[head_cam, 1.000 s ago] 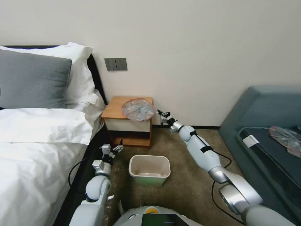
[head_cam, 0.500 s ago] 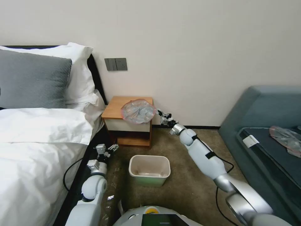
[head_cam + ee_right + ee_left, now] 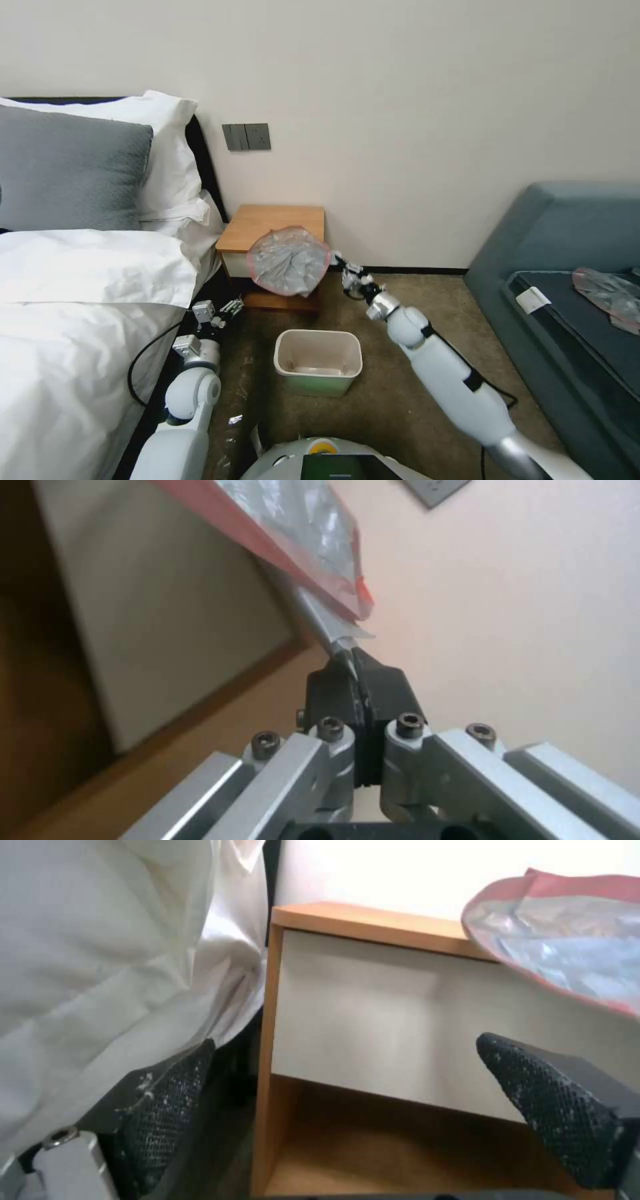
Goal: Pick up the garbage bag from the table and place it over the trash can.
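No text, label, brand, number or sign can be read anywhere in these views. The garbage bag (image 3: 289,260) pinched between the right gripper's fingers (image 3: 333,690) carries no print, and the bench (image 3: 272,227) and trash can (image 3: 318,362) are plain as well. The robot's own screen (image 3: 343,468) shows only a small smudge of light, too small to tell.
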Tool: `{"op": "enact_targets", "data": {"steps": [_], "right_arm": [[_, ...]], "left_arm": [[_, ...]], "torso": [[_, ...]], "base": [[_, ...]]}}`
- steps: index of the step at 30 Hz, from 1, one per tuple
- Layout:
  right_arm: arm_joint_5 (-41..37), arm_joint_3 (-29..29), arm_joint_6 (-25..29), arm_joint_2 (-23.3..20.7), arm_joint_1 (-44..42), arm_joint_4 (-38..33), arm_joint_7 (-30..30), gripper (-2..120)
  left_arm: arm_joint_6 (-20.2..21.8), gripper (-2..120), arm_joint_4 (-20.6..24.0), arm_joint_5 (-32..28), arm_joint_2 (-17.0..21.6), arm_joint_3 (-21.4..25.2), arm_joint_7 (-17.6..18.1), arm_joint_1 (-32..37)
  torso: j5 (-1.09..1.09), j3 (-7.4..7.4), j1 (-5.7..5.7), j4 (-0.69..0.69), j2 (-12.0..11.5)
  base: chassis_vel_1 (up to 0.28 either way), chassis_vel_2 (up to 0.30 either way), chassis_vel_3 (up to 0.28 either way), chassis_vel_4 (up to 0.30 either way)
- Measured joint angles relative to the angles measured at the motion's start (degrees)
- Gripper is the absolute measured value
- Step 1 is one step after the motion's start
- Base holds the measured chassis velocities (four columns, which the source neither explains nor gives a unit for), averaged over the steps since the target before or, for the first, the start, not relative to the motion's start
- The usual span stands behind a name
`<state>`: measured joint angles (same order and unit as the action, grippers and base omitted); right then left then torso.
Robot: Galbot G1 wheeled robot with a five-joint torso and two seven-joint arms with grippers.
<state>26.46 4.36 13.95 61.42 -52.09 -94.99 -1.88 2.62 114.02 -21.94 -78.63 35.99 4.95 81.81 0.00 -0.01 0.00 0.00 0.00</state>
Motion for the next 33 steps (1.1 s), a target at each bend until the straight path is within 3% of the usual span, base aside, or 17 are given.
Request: {"op": "enact_targets", "data": {"steps": [23, 33], "right_arm": [[3.72, 4.04, 3.50, -2.96, -26.04, -12.95, -0.59, 0], [1.90, 6.49, 3.47, -5.98, -30.29, -16.14, -1.75, 0]], "left_arm": [[0.00, 100, 1.82, -4.06, 0.82, 0.07, 0.94, -0.76], [0.14, 100, 1.62, -3.68, 0.69, -1.26, 0.84, -1.20]], "torso": [[0.00, 0.00, 0.00, 0.00, 0.00], [0.00, 0.01, 0.00, 0.00, 0.00]], "base": [[0.000, 0.000, 0.000, 0.000], [0.000, 0.000, 0.000, 0.000]]}}
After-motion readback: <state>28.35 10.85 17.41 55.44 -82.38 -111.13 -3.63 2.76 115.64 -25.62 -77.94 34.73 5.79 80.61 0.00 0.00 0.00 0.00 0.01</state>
